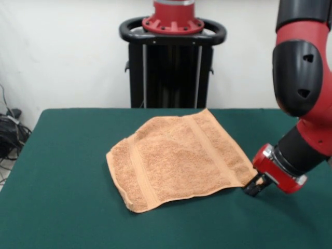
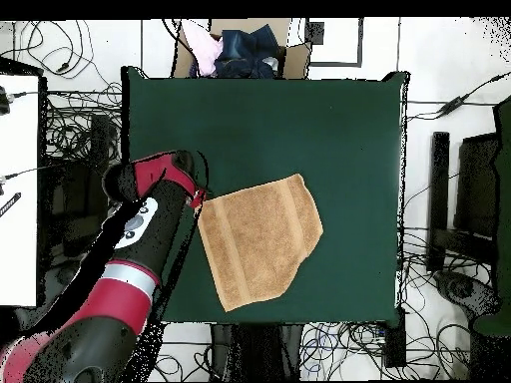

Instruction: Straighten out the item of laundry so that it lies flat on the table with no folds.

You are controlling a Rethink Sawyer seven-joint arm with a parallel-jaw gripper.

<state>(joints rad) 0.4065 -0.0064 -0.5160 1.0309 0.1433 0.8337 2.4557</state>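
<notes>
The item of laundry, a light orange-tan towel with two woven bands, lies spread near the middle of the dark green table. Its near edge lifts a little and casts a shadow. In the overhead view the towel sits askew on the table, and one corner looks rounded off. My gripper is low over the table at the towel's right corner, touching it or just short of it. In the overhead view the gripper shows at the towel's left corner, mostly hidden by the arm.
The red and black arm fills the right side of the front view. A black pedestal stands behind the table. An open box of clothes sits beyond one table edge. Cables lie on the floor around it.
</notes>
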